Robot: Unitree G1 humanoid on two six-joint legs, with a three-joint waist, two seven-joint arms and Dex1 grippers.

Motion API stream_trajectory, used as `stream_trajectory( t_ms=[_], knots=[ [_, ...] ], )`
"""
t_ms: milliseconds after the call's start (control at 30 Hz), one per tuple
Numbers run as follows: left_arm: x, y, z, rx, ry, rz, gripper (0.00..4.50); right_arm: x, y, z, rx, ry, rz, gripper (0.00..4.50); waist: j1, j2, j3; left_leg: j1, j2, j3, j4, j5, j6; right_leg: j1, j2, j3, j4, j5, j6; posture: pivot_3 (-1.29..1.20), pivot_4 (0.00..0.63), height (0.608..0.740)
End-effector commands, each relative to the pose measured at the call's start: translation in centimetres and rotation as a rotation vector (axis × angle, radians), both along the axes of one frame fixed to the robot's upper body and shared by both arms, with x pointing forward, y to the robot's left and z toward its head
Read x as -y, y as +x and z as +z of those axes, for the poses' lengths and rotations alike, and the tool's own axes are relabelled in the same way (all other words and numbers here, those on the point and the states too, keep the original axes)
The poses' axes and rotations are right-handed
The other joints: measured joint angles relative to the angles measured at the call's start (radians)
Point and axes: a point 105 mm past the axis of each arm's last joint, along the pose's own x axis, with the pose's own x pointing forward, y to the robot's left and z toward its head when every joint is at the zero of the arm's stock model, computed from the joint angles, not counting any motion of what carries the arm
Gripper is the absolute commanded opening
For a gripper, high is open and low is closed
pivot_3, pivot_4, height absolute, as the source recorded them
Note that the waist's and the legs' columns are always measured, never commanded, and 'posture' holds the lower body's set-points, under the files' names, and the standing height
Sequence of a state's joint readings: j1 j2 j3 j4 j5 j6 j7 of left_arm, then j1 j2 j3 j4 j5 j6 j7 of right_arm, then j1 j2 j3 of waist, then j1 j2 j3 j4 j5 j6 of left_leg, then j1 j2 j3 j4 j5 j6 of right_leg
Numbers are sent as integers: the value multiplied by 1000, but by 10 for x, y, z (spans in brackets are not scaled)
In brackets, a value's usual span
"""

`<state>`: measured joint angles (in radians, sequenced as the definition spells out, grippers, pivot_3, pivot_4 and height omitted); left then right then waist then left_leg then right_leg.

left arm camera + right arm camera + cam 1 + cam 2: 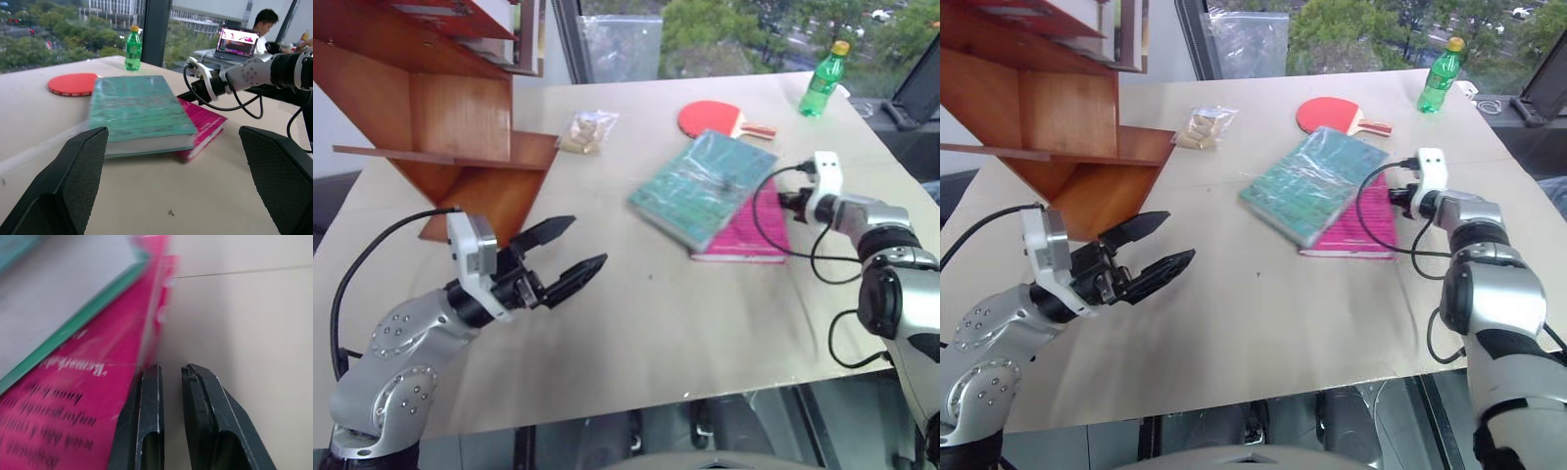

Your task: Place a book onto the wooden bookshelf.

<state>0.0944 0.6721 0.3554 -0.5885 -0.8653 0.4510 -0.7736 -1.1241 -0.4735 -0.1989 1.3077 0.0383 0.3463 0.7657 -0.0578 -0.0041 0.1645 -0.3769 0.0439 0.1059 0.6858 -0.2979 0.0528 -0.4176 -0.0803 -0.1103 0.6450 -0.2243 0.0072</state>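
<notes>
A: Where is the book (703, 186)?

B: Flat on the surface (636, 313), toward its far right part, lying askew over a pink book (752, 232) so that the pink one shows past its near right side. Nothing holds it.

A: And the bookshelf (440, 117)?

B: At the far left corner, its slanted panels resting on the surface, well apart from the book.

A: The right gripper (171, 374)?

B: That arm reaches forward along the right edge, wrist bent inward so the gripper points left and slightly down at the pink book's right side. The jaws are nearly together, a thin gap between them, holding nothing; the tips are just beside the pink cover's edge.

A: The left gripper (568, 250)?

B: Raised over the near left part of the surface, forearm angled up, pointing roughly level toward the books. Its jaws stand wide and empty.

A: Anything else?

B: A red paddle (710, 119), a green bottle (823, 80) and a small clear bag (586, 131) along the far edge.
</notes>
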Motion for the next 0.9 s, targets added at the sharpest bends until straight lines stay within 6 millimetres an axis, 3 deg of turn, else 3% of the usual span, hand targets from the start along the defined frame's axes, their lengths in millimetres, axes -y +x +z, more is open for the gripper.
stream_trajectory(
  t_ms=[33,233,400,533,633,767,900],
  knots=[
    [-8,-4,7,38,28,13,4500,-34,-15,-12,-53,77,223,680,-2,0,0,0,0,0,0,0,0,0,0,0,0,0,0,0,150,740],
    [-14,-4,4,28,50,17,4500,-55,-21,-6,-11,150,345,680,10,0,0,-1,-1,0,0,0,0,0,-1,-1,0,0,0,0,150,740],
    [-20,0,4,16,44,54,4500,-16,-26,3,70,-7,235,680,26,1,1,-3,-3,-3,0,0,0,-1,-5,-4,0,0,-1,0,150,740],
    [-26,6,-1,-5,37,103,4500,2,-58,31,186,-134,205,680,55,3,2,-6,-5,-7,-1,0,0,-1,-8,-9,-2,0,0,0,150,740],
    [-30,12,-6,-37,43,142,4500,-6,-80,55,266,-131,206,680,51,4,2,-8,-5,-8,-1,0,0,-2,-8,-10,-2,0,0,0,150,740],
    [-31,30,-21,-123,64,181,4500,-32,-116,91,476,-172,250,680,46,4,3,-6,-5,-8,-1,0,0,-2,-5,-10,-1,0,0,0,150,740],
    [-21,35,-28,-134,91,135,4500,-59,-149,78,475,-332,441,680,52,3,2,-6,-5,-8,-1,0,0,-2,-1,-10,-1,-1,1,0,150,740]
  ],
)
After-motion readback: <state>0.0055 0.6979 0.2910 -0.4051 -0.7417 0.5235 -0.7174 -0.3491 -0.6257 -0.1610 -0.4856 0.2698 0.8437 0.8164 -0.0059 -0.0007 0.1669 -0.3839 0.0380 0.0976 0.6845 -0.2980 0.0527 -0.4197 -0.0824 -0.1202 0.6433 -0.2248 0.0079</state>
